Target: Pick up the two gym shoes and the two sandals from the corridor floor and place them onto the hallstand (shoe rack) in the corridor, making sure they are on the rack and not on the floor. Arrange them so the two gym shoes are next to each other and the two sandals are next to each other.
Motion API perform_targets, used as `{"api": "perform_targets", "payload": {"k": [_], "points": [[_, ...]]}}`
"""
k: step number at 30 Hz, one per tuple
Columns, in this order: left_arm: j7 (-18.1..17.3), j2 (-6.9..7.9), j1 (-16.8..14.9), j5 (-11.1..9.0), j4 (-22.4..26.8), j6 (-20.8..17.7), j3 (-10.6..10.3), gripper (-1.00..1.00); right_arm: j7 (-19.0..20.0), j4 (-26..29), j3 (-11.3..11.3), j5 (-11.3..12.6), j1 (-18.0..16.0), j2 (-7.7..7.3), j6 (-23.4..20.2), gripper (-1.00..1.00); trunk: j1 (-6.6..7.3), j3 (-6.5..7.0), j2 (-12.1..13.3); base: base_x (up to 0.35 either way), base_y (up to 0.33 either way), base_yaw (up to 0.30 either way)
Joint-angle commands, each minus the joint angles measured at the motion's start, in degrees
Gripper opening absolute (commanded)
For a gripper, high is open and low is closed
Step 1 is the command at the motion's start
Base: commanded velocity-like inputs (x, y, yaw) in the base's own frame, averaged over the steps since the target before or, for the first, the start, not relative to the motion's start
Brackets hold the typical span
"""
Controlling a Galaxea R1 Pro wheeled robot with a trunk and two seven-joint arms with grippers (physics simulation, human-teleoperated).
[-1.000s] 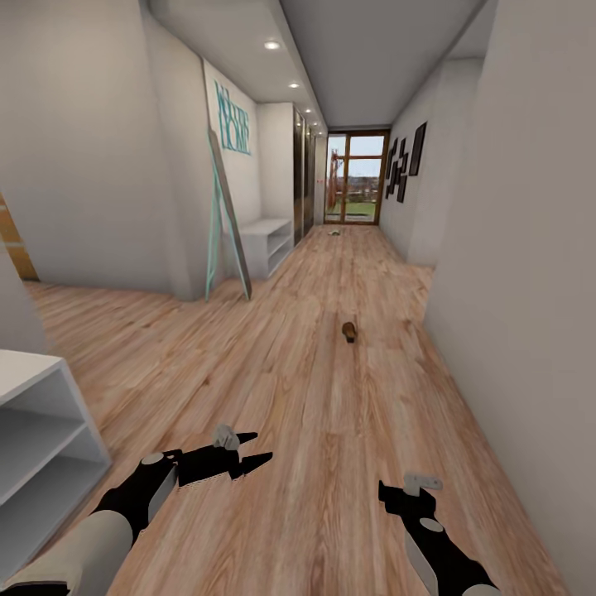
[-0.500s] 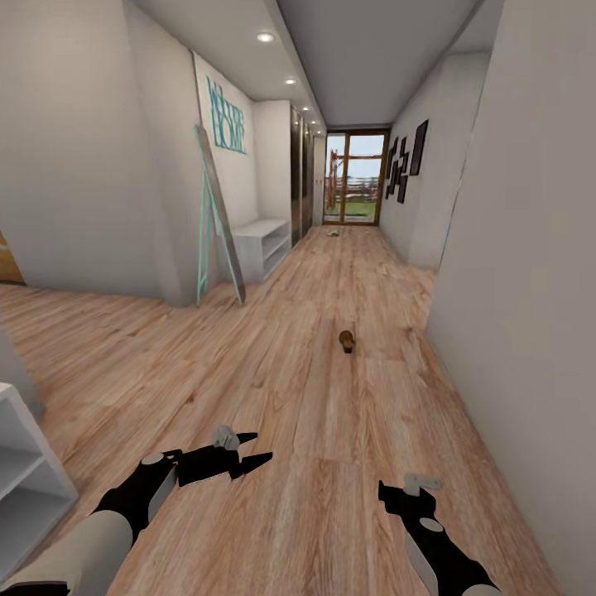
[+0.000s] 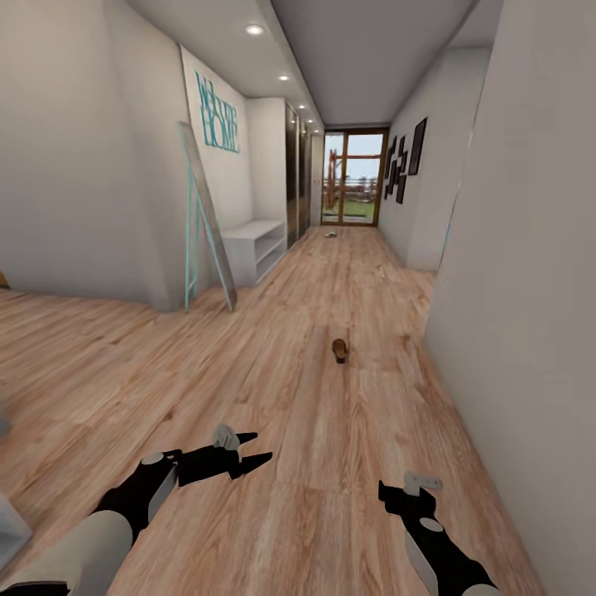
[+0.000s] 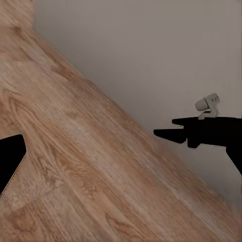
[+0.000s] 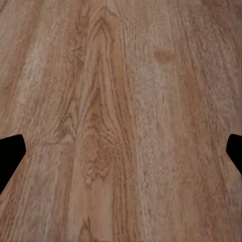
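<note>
corridor floor (image 3: 273, 364): grained wood planks, satin | walls (image 3: 74, 165): smooth matt paint | sandal (image 3: 339, 350): brown, matt

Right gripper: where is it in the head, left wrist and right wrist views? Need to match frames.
Head view: right gripper sits low, right of centre, above the corridor floor.
Left wrist view: a black shape in front of the grey wall.
Right wrist view: its fingertips at opposite edges, wide apart.
Shared landmark: the wood-plank floor.
</note>
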State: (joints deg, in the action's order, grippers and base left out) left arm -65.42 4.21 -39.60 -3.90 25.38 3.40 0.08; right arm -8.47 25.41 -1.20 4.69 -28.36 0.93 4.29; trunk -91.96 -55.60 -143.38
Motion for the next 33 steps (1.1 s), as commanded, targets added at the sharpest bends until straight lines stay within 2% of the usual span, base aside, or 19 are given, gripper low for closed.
{"api": "perform_targets", "payload": {"k": [1, 27, 29, 33], "points": [[-0.13, 0.01, -0.04, -0.06, -0.06, 0.36, 0.0, 1.0, 0.03, -0.04, -0.11, 0.5, -0.05, 0.04, 0.3, 1.0, -0.02, -0.06, -0.02, 0.309, -0.193, 0.0], [-0.07, 0.06, -0.04, -0.06, -0.06, 0.33, 0.11, 1.0, 0.01, -0.09, -0.03, 0.43, -0.03, 0.07, 0.34, 1.0, -0.02, -0.06, -0.02, 0.33, -0.151, 0.0], [0.59, -0.5, -0.04, -0.71, 0.39, 0.31, 0.68, 1.0, 0.21, -0.1, 0.41, -0.19, -0.28, 0.37, -0.31, 1.0, -0.02, -0.06, -0.02, 0.0, 0.0, 0.0], [1.21, -0.16, -0.04, -1.27, 0.58, -0.3, 0.69, 1.0, 0.21, -1.03, 0.41, -0.19, -0.29, 0.36, -0.07, 1.0, -0.02, -0.06, -0.02, 0.0, 0.0, 0.0]]}}
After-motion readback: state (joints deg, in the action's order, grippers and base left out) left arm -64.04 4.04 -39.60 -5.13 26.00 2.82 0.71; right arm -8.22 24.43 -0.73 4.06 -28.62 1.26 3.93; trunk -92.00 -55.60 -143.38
